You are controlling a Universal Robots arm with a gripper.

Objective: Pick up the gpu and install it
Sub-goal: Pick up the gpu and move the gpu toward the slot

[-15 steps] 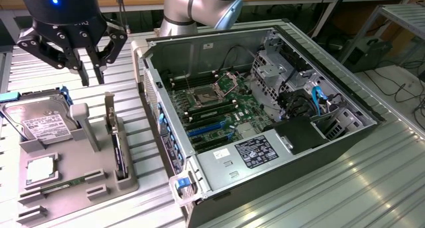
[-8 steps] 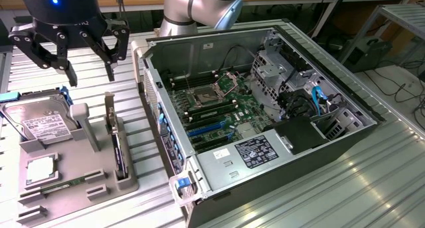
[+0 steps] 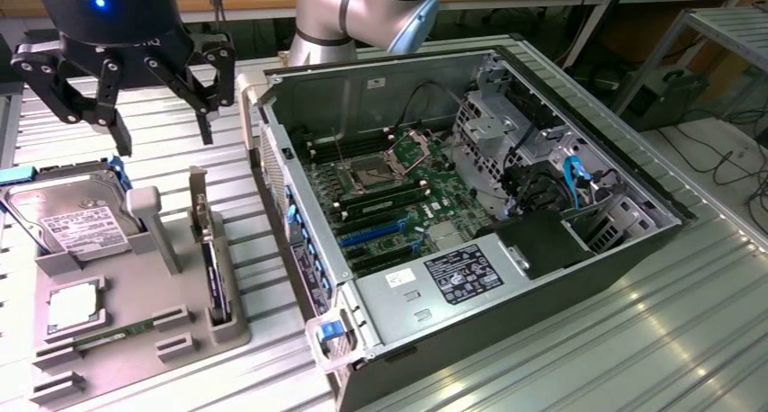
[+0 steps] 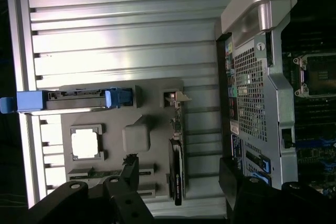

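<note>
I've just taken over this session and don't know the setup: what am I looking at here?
One picture looks on from off the arm, the other from a camera on its wrist. The robot arm carries a black tool, fingers open and holding nothing, above a grey tray. In the tray: a hard drive, a processor chip, a memory stick, and the graphics card standing on edge in a slot. Beside the tray lies an open computer case with its motherboard showing.

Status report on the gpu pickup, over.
Gripper open, empty, above the tray. Gpu on edge in its tray slot, untouched. Computer case side open.
</note>
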